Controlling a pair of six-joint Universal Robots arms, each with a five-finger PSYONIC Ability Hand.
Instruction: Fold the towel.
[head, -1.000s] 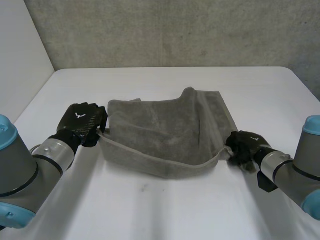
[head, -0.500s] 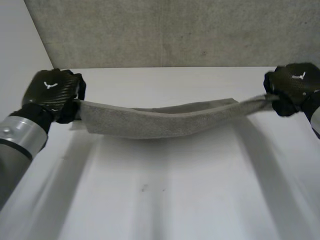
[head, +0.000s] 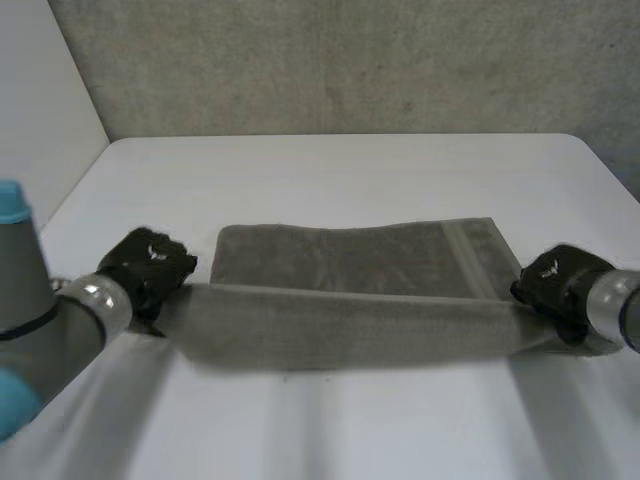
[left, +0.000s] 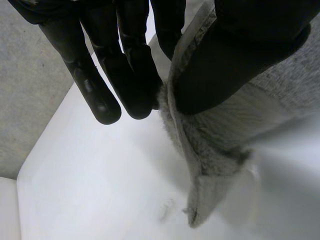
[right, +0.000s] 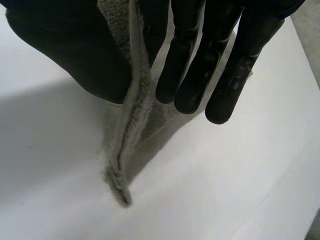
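Towel (head: 350, 262) lies across the worktop (head: 330, 170), its near edge stretched between my hands. I see the left hand (head: 150, 265) low at the left corner and the right hand (head: 553, 277) low at the right, each pinching cloth between thumb and straight fingers

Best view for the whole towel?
Head view: the towel shows end to end. Left wrist view gives the end pinched in the left hand; right wrist view, the end pinched in the right hand.
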